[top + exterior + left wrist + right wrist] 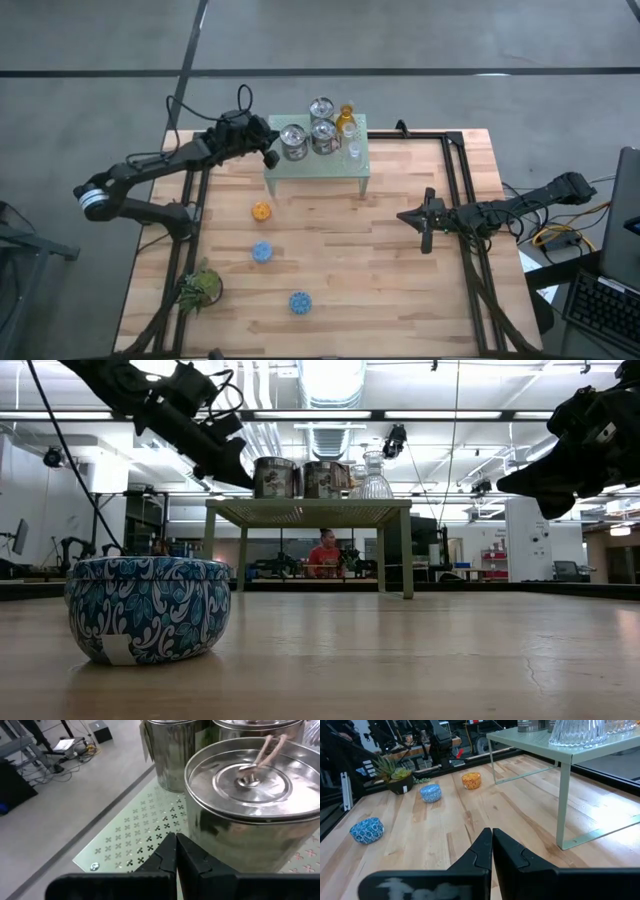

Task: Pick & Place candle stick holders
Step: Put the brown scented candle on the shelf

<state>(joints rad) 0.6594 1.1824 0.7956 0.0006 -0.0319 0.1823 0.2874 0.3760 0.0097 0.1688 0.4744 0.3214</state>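
On the pale wooden bench [400, 300], the pale-green perforated metal stand [318, 168] carries three silvery metal holders [293, 142], an amber glass holder [346, 119] and clear glass holders [353, 150], while the orange holder [261, 212] and two blue patterned holders [262, 252] lie on the boards toward the left arm's side; the left gripper [268, 152], jaws pressed together and empty, hovers beside the nearest tin, the right gripper [428, 232], equally closed, waits well apart
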